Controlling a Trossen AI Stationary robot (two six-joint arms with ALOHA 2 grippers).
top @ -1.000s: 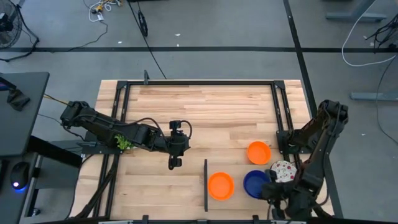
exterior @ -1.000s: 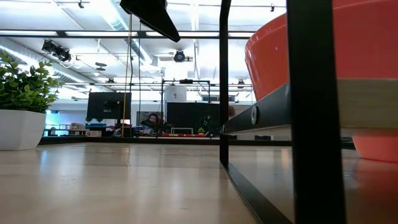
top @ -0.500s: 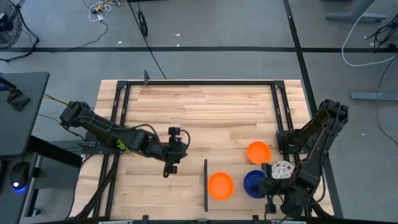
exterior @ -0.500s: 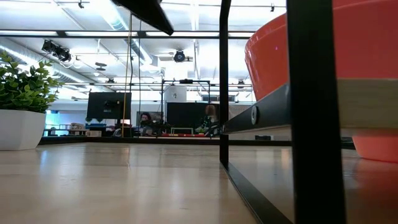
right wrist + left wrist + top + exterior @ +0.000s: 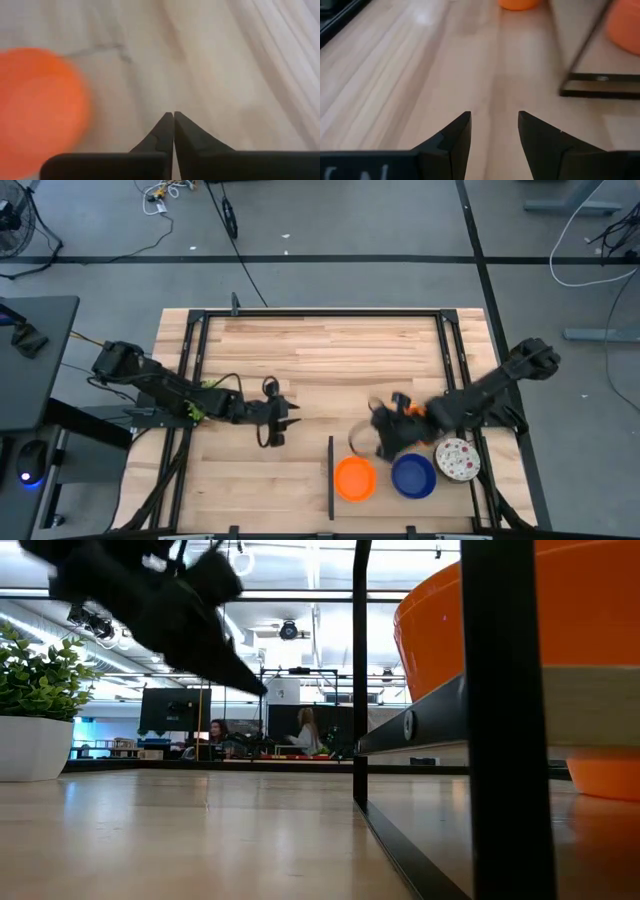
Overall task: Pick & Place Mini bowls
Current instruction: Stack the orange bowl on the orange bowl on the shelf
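Observation:
Three mini bowls stand in a row near the table's front right: an orange bowl (image 5: 355, 478), a blue bowl (image 5: 413, 476) and a white red-speckled bowl (image 5: 457, 458). A second orange bowl (image 5: 416, 411) shows only as a sliver behind my right arm. My right gripper (image 5: 378, 442) is shut and empty over the bare wood just beyond the orange and blue bowls; its wrist view shows an orange bowl (image 5: 35, 105) beside it. My left gripper (image 5: 278, 423) is open and empty over the table's middle left (image 5: 492, 120).
A black upright frame stands on the wood just left of the near orange bowl and also shows in the left wrist view (image 5: 600, 85). A black frame (image 5: 320, 313) runs around the table. A potted plant (image 5: 35, 710) stands at the left.
My right arm has swung fast from the table's near right corner toward the left and far side, over the bowls, and now covers the far orange bowl. My left gripper has come down lower over the table. The bowls still in sight have not moved.

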